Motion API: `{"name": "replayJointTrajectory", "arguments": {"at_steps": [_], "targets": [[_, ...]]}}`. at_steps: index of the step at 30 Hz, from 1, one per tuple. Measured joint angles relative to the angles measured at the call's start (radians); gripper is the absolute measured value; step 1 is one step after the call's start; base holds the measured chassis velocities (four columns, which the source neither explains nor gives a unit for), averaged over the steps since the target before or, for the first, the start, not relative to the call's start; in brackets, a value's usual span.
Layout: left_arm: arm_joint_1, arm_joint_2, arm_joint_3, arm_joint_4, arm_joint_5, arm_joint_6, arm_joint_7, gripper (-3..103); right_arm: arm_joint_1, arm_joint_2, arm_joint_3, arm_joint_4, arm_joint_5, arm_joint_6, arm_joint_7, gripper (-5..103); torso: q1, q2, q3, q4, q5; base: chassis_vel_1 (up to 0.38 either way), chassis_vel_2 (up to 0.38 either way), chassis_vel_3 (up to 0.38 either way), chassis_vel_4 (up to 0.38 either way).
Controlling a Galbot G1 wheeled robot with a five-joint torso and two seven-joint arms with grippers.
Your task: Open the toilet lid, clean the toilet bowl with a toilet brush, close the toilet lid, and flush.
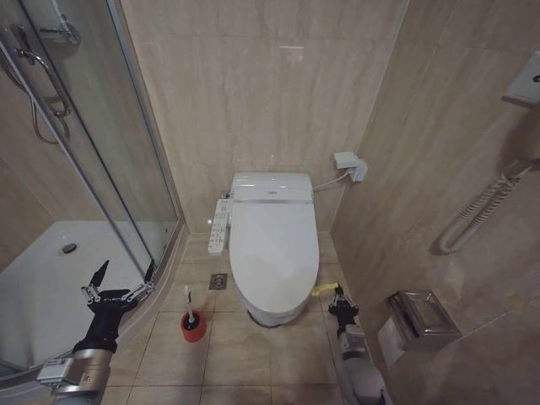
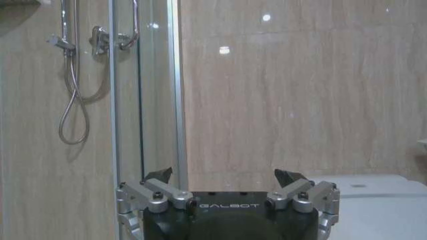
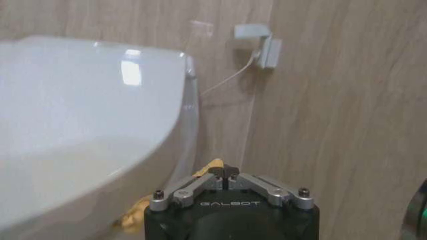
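Toilet lid (image 1: pixel 272 253) down — right claw (image 1: pixel 338 294) pinched on its yellow strap (image 1: pixel 323 289), left claw (image 1: pixel 121 275) spread wide.

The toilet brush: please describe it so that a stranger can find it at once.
Start at the white toilet lid, closed against the back wall. On the floor tiles at its front corner, on the shower side, stands the toilet brush. Its small red cup is unlike anything nearby.

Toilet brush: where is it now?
In the head view, the toilet brush stands in its red cup on the floor, left of the closed toilet lid, near the shower tray.
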State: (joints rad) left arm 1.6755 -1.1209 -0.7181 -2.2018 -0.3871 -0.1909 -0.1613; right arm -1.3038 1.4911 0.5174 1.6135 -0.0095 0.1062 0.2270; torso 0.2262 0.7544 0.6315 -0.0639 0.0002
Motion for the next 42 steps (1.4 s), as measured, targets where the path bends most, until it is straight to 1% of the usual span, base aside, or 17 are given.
{"name": "replayJointTrajectory", "arguments": {"at_steps": [3, 6, 7, 9, 11, 13, 14, 17, 20, 24, 26, 27, 30, 37, 42], "targets": [[0.000, 0.000, 0.000, 0.000, 0.000, 0.000, 0.000, 100, -0.006, -0.007, -0.003, 0.040, 0.012, -0.019, 0.012, 1, 0.000, 0.000, 0.000, -0.0002, -0.0002, 0.000, 0.000, 0.000, 0.000], [0.000, 0.000, 0.000, 0.000, 0.000, 0.000, 0.000, 100, -0.009, -0.020, -0.005, 0.116, 0.047, -0.055, 0.026, 1, 0.000, 0.000, 0.000, -0.0002, -0.0001, 0.000, 0.000, 0.000, 0.000], [0.000, 0.000, 0.000, 0.000, 0.000, 0.000, 0.000, 100, -0.009, -0.020, -0.005, 0.116, 0.047, -0.055, 0.026, 1, 0.000, 0.000, 0.000, -0.0002, -0.0001, 0.000, 0.000, 0.000, 0.000], [0.000, 0.000, 0.000, 0.000, 0.000, 0.000, 0.000, 100, 0.000, -0.036, -0.005, 0.175, 0.082, -0.092, 0.031, 0, 0.000, 0.000, 0.000, -0.0002, -0.0001, 0.000, 0.000, 0.000, 0.000], [0.000, 0.000, 0.000, 0.000, 0.000, 0.000, 0.000, 100, 0.007, -0.043, -0.005, 0.194, 0.091, -0.103, 0.032, 0, 0.000, 0.000, 0.000, -0.0001, -0.0001, 0.000, 0.000, 0.000, 0.000], [0.000, 0.000, 0.000, 0.000, 0.000, 0.000, 0.000, 100, 0.030, -0.065, -0.002, 0.241, 0.120, -0.132, 0.039, 0, 0.000, 0.000, 0.000, -0.0001, -0.0002, 0.000, 0.000, 0.000, 0.000], [0.000, 0.000, 0.000, 0.000, 0.000, 0.000, 0.000, 100, 0.030, -0.065, -0.002, 0.241, 0.120, -0.132, 0.039, 0, 0.000, 0.000, 0.000, -0.0001, -0.0002, 0.000, 0.000, 0.000, 0.000], [0.000, 0.000, 0.000, 0.000, 0.000, 0.000, 0.000, 100, 0.064, -0.094, -0.001, 0.282, 0.160, -0.169, 0.045, 0, 0.000, 0.000, 0.000, -0.0002, -0.0002, 0.000, 0.000, 0.000, 0.000], [0.000, 0.000, 0.000, 0.000, 0.000, 0.000, 0.000, 100, 0.090, -0.110, -0.001, 0.293, 0.181, -0.188, 0.049, 0, 0.000, 0.000, 0.000, -0.0001, -0.0002, 0.000, 0.000, 0.000, 0.000], [0.000, 0.000, 0.000, 0.000, 0.000, 0.000, 0.000, 100, 0.143, -0.137, -0.002, 0.294, 0.212, -0.212, 0.057, 0, 0.000, 0.000, 0.000, 0.0000, -0.0002, 0.000, 0.000, 0.000, 0.000], [0.000, 0.000, 0.000, 0.000, 0.000, 0.000, 0.000, 100, 0.201, -0.168, -0.008, 0.273, 0.242, -0.233, 0.064, 0, 0.000, 0.000, 0.000, 0.0001, -0.0002, 0.000, 0.000, 0.000, 0.000], [0.000, 0.000, 0.000, 0.000, 0.000, 0.000, 0.000, 100, 0.201, -0.168, -0.008, 0.273, 0.242, -0.233, 0.064, 0, 0.000, 0.000, 0.000, 0.0001, -0.0002, 0.000, 0.000, 0.000, 0.000], [0.000, 0.000, 0.000, 0.000, 0.000, 0.000, 0.000, 100, 0.269, -0.201, -0.016, 0.231, 0.276, -0.250, 0.073, 0, 0.000, 0.000, 0.000, 0.0002, -0.0003, 0.000, 0.000, 0.000, 0.000], [0.000, 0.000, 0.000, 0.000, 0.000, 0.000, 0.000, 100, 0.363, -0.236, -0.028, 0.144, 0.314, -0.256, 0.076, 0, 0.000, 0.000, 0.000, 0.0003, -0.0003, 0.000, 0.000, 0.000, 0.000], [0.000, 0.000, 0.000, 0.000, 0.000, 0.000, 0.000, 100, 0.430, -0.248, -0.049, 0.099, 0.326, -0.261, 0.076, 0, 0.000, 0.000, 0.000, -0.0004, -0.0003, 0.000, 0.000, 0.000, 0.000]]}}
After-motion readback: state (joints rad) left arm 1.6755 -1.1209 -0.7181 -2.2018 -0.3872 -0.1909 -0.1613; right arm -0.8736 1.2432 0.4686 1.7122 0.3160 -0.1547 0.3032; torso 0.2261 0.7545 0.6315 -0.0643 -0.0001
